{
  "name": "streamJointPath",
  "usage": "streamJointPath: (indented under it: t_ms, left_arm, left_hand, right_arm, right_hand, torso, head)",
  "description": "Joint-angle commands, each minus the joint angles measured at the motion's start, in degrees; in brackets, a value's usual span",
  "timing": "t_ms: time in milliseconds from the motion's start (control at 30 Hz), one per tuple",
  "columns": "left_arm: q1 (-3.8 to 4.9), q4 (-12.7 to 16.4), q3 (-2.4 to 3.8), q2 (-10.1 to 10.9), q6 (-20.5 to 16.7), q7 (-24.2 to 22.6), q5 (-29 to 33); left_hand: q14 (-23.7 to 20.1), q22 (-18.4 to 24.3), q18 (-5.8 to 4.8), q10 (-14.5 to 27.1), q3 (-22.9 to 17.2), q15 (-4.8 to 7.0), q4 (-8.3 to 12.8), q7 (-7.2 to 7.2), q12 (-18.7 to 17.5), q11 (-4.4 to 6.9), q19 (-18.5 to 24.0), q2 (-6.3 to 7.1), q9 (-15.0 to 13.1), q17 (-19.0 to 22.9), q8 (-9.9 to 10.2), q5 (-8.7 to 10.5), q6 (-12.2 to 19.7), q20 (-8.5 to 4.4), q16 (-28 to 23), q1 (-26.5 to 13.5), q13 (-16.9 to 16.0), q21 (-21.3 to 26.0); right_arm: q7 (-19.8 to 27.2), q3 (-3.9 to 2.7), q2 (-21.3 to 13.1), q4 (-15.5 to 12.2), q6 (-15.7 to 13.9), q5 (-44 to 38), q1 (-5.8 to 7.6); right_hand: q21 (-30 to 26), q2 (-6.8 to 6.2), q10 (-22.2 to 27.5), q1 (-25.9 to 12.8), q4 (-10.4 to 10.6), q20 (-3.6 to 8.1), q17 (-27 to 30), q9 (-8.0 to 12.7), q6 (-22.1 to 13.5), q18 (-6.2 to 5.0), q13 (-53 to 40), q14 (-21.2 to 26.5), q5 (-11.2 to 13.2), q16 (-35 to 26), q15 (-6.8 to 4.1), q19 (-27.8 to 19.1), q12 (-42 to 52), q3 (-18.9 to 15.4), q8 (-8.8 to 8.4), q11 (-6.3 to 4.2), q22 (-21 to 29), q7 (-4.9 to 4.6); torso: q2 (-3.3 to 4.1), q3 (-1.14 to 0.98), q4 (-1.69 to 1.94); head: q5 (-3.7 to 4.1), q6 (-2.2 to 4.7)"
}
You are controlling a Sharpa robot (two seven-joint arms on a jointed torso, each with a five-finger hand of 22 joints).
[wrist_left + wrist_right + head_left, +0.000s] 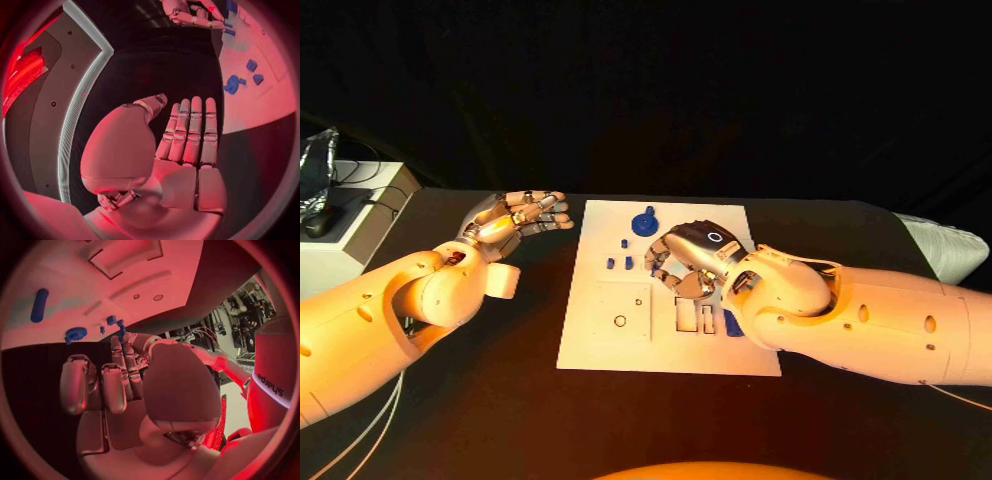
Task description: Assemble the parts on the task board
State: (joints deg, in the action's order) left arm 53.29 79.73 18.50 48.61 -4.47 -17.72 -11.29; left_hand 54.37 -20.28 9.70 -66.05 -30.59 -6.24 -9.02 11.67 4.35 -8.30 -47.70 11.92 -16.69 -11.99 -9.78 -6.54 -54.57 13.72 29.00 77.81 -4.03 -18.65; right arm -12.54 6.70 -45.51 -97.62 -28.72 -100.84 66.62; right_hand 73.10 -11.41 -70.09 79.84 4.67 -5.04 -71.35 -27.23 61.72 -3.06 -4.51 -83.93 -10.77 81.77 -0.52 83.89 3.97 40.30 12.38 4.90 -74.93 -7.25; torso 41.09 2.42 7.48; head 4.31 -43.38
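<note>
The right hand (692, 262) hovers low over the middle of the white board (603, 340), fingers (658, 262) curled downward and holding a small blue part. Small blue parts lie on the board: a round one (645, 223) near its far edge, three small ones (619, 263) left of the hand, a bar (733, 324) beside the wrist. The left hand (516, 222) waits over the dark surface (488, 400) just left of the board, fingers straight and empty.

Matt white task board (596, 335), black table (473, 410)
</note>
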Motion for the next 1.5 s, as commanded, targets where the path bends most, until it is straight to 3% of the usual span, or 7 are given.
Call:
streamJointPath:
  t_ms: [33,400,567,867,1500]
  left_arm:
    - [0.0,0.2,0.05,-0.3,-0.3,-0.4,0.1]
    - [0.0,0.4,0.05,-0.6,-0.6,-0.3,0.0]
    - [0.0,0.5,0.05,-0.5,-0.6,-0.3,-0.1]
    - [0.0,0.5,0.05,-0.6,-0.5,-0.1,-0.1]
    - [0.0,0.5,0.05,-0.4,-0.1,0.3,-0.3]
  left_hand:
    - [0.5,0.1,0.74,0.0,0.2,-0.03,-0.1,0.11,-0.4,-0.23,-0.3,0.37,0.1,-0.1,-0.1,-0.04,0.3,0.12,-0.3,0.2,-0.1,0.4]
    - [0.6,0.1,0.74,0.0,0.2,-0.03,-0.1,0.11,-0.4,-0.23,-0.3,0.38,0.1,-0.1,-0.1,-0.05,0.3,0.12,-0.4,0.2,-0.1,0.4]
    - [0.6,0.1,0.74,0.0,0.2,-0.03,-0.1,0.11,-0.4,-0.23,-0.3,0.38,0.1,-0.1,-0.1,-0.05,0.3,0.12,-0.4,0.2,-0.1,0.4]
    - [0.6,0.2,0.73,0.1,0.2,-0.04,-0.2,0.11,-0.4,-0.24,-0.4,0.4,0.1,-0.2,-0.1,-0.06,0.2,0.13,-0.5,0.3,-0.1,0.5]
    - [0.6,0.3,0.73,0.1,0.3,-0.06,-0.2,0.13,-0.4,-0.25,-0.4,0.37,0.1,-0.2,-0.1,-0.08,0.2,0.14,-0.6,0.3,-0.1,0.7]
  right_arm:
    - [0.7,0.08,1.1,0.5,-0.1,-3.1,-0.93]
    - [0.8,0.33,4.0,3.6,-0.6,-4.8,-3.58]
    - [0.8,0.41,4.6,4.1,-1.1,-5.3,-4.42]
    - [0.5,0.44,5.8,5.4,-1.6,-6.4,-4.99]
    - [0.5,0.45,6.4,6.5,-0.8,-7.1,-5.43]
  right_hand:
    - [0.0,0.41,-1.6,-0.2,0.0,0.37,0.0,-0.1,0.2,-0.45,0.0,-2.4,-0.4,-0.2,-0.44,1.3,0.0,0.4,0.29,-1.17,-5.2,-0.04]
    - [-0.1,0.42,-1.6,-0.2,-0.2,0.39,0.1,-0.1,0.1,-0.47,0.0,-2.4,-0.5,-0.2,-0.44,1.2,-0.1,0.5,0.28,-1.14,-5.1,-0.11]
    - [-0.1,0.42,-1.6,-0.2,-0.2,0.39,0.1,-0.1,0.1,-0.47,0.0,-2.4,-0.5,-0.2,-0.44,1.2,-0.1,0.5,0.28,-1.14,-5.1,-0.11]
    - [-0.2,0.42,-1.5,-0.1,-0.3,0.39,0.1,-0.2,0.1,-0.49,0.1,-2.4,-0.6,-0.2,-0.43,1.2,-0.1,0.6,0.27,-1.11,-5.1,-0.16]
    - [-0.4,0.41,-1.5,-0.1,-0.4,0.39,0.2,-0.2,0.0,-0.51,0.2,-2.4,-0.6,-0.2,-0.4,1.2,-0.2,0.7,0.27,-1.07,-5.0,-0.23]
  torso:
    - [-0.17,0.1,0.0]
    - [-0.08,0.07,0.14]
    - [0.01,0.03,0.06]
    - [-0.09,0.07,0.1]
    - [-0.12,0.11,0.05]
  head:
    - [-0.93,-0.52]
    - [-3.11,-1.25]
    - [-3.57,-1.75]
    - [-3.98,-2.38]
    - [-4.45,-2.84]
